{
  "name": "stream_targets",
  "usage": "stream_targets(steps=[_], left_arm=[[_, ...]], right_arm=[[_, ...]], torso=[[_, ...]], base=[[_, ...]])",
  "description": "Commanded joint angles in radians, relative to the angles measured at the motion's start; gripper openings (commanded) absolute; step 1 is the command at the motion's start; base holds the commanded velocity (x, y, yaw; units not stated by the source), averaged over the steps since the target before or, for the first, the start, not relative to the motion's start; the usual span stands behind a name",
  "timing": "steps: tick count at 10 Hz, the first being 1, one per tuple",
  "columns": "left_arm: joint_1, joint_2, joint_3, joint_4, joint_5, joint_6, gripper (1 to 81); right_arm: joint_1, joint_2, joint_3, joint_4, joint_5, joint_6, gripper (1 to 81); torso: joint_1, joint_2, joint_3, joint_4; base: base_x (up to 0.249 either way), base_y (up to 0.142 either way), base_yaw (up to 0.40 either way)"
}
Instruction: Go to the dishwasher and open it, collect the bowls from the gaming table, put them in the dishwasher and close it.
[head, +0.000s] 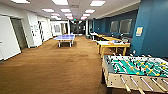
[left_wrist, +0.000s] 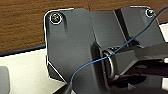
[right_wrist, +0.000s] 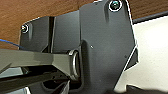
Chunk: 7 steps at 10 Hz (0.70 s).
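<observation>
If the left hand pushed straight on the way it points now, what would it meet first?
Hard to say: the left wrist view shows brown carpet and the robot's white base beneath, so probably one of those; depth is unclear.

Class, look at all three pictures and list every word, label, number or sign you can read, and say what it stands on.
No text can be read in any view.
Yellowish sign on the blue wall: too blurred to read.
Papers or posters on the white wall: too blurred to read.
Foosball table: no readable marking.
Wrist views: no labels visible on the robot's dark plates.
</observation>
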Motion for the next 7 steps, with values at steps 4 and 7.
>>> stream_targets(steps=[4, 7], left_arm=[[-0.052, 0.005, 0.002, -0.004, 0.053, 0.004, 81.1], [-0.052, 0.004, 0.001, -0.004, 0.053, 0.004, 81.1]], right_arm=[[0.054, -0.005, -0.002, -0.005, -0.051, -0.004, 81.1], [0.053, -0.005, -0.002, -0.003, -0.051, -0.004, 81.1]], torso=[[0.001, 0.0, 0.0, 0.0], [0.001, 0.0, 0.0, 0.0]], base=[[0.116, 0.0, 0.0], [0.124, 0.066, 0.0]])
